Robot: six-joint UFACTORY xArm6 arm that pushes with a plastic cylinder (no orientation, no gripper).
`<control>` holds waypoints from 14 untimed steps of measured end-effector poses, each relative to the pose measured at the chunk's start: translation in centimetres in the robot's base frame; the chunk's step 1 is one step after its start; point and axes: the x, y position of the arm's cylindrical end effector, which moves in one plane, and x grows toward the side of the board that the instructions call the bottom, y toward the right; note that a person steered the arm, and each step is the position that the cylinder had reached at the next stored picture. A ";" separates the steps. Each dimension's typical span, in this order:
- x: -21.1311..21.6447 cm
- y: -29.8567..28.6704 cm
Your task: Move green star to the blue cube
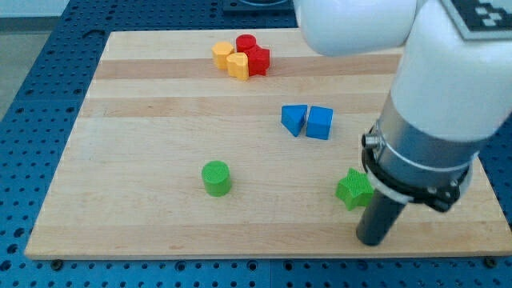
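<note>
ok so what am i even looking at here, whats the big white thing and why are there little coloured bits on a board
The big white and grey shape is a robot arm. It has no pincer; it ends in a dark rod, and my tip slides along the wooden board to push blocks. Nothing is held.

There is one picture, from a single camera looking down at the board at an angle.

On the board: a green star just up and to the view's left of the tip, very close to it. Farther up sit a blue cube and a blue wedge-like block side by side. A green cylinder stands alone toward the view's left. Near the view's top is a tight cluster of yellow blocks and red blocks.

The job is to push the star up to the cube.
</note>
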 end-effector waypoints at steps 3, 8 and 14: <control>-9.7 -0.6; -10.6 -1.2; -8.3 -4.3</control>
